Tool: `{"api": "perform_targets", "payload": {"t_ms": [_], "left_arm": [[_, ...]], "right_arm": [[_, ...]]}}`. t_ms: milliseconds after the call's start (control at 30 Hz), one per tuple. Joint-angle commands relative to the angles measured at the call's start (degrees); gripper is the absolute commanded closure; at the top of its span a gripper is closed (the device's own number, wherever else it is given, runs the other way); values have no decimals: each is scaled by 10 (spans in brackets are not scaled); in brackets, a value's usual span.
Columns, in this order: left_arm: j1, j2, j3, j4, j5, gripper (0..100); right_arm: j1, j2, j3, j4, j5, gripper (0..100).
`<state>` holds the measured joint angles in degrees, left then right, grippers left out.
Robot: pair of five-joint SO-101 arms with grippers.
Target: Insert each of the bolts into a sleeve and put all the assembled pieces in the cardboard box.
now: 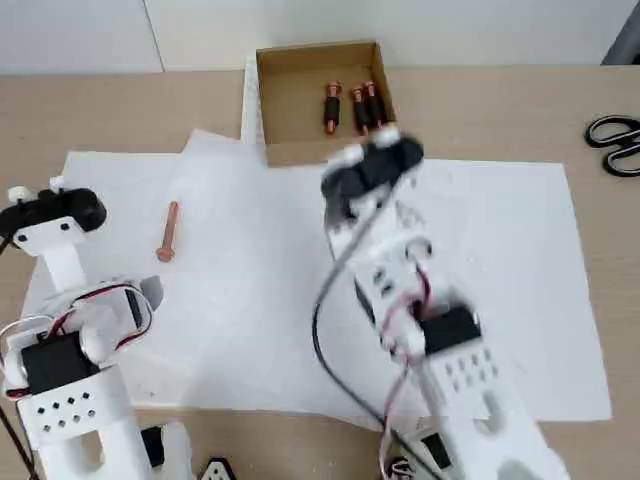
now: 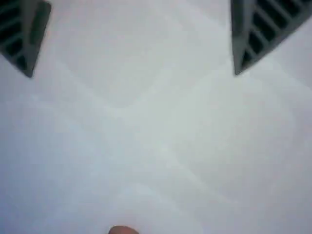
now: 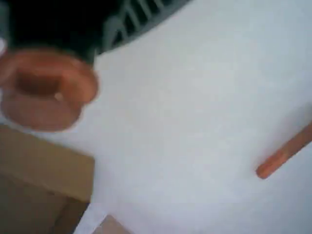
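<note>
**Inspector:** State of the right fingers (image 3: 131,19)?

**Assistant:** Clamped on a held bolt (image 3: 44,90). I cannot tell whether it wears a sleeve. The cardboard box (image 1: 300,150) sits just ahead of them, with three assembled pieces (image 1: 355,105) inside.

**Inspector:** Left fingers (image 2: 24,39)?

**Assistant:** Apart, nothing between them, white paper (image 2: 156,146) beneath. A loose bolt (image 1: 169,232) lies on the paper, well apart from the right fingers.

**Inspector:** Recommendation?

**Assistant:** In my judgement, carry the right fingers clear over the box wall, lower them beside the three pieces, and only then release.
</note>
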<state>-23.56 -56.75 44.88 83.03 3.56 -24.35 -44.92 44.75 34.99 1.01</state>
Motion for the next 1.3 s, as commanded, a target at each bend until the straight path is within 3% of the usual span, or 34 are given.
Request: {"api": "perform_targets", "payload": {"t_ms": [0, 367, 600, 833, 1133, 1267], "left_arm": [[-3, -6, -22, 5, -8, 751], [-3, -6, -22, 5, -9, 752], [-3, -6, -1, -6, -9, 752], [0, -6, 2, -10, -9, 752], [0, -6, 2, -10, -9, 752], [0, -6, 2, -10, -9, 752]], "right_arm": [[18, 189, -207, -5, 6, 995], [55, 727, -673, -195, 8, 995], [54, 953, -893, -206, 8, 995], [55, 1073, -1000, -205, 8, 995], [56, 1108, -1030, -205, 8, 993], [56, 1108, -1027, -204, 8, 911]]}}
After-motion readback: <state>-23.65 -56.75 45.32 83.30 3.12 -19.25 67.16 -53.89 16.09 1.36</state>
